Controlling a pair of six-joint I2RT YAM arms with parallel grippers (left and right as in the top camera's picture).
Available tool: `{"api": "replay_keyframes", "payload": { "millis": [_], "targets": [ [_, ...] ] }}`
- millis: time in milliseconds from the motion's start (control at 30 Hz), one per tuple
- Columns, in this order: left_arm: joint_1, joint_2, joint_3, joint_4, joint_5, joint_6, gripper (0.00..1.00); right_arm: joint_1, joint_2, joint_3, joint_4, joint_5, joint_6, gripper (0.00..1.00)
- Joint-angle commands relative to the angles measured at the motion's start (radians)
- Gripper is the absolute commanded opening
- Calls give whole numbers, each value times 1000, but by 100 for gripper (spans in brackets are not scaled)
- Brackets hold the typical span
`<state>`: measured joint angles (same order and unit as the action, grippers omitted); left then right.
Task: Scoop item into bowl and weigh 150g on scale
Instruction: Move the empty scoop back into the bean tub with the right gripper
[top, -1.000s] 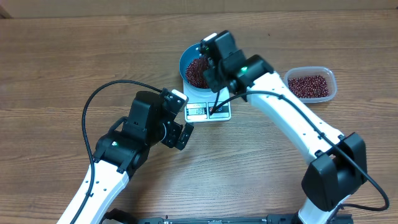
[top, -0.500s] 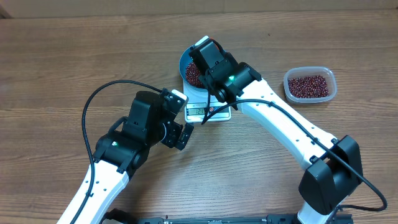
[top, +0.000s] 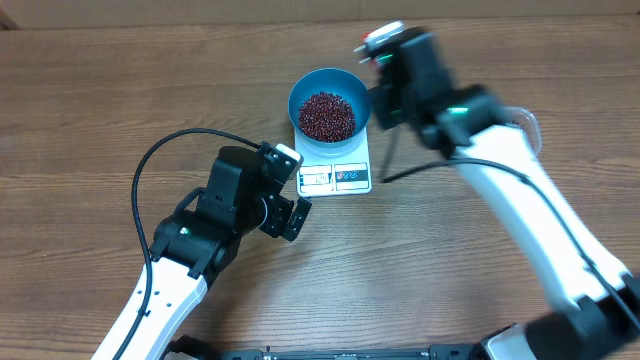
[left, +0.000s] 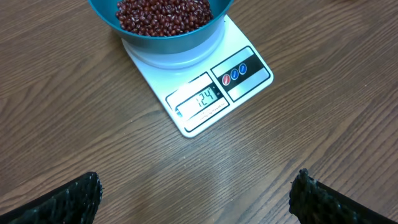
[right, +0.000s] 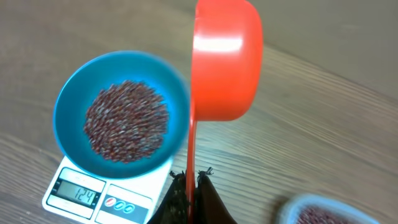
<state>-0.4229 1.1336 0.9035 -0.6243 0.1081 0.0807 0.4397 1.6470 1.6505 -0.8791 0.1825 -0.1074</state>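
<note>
We see the wooden table (top: 90, 90) bearing everything. The right gripper (right: 189, 190), at three o'clock from the blue bowl (top: 300, 95), has its fingers pinched tight on the thin handle of an orange scoop (right: 224, 62) (we cannot see into its cup). The left gripper (left: 199, 205) hangs at seven o'clock from the white scale (top: 335, 177), fingers spread wide and holding nothing. The bowl sits on the scale's twelve o'clock end, and the display at six o'clock reads 124. The beans (top: 327, 116) lie heaped inside the bowl.
</note>
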Motion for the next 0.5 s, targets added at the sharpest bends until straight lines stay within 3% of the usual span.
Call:
{"api": "replay_keyframes", "payload": {
  "millis": [0,233,467],
  "targets": [
    [4,5,-5,0,-7,-6,100,-104,-106,34,-44,-108,32,4],
    [4,5,-5,0,-7,-6,100,-342,-151,32,-228,-110,49,4],
    [4,5,-5,0,-7,-6,99,-518,-122,-64,-251,-110,109,4]
  ]
}}
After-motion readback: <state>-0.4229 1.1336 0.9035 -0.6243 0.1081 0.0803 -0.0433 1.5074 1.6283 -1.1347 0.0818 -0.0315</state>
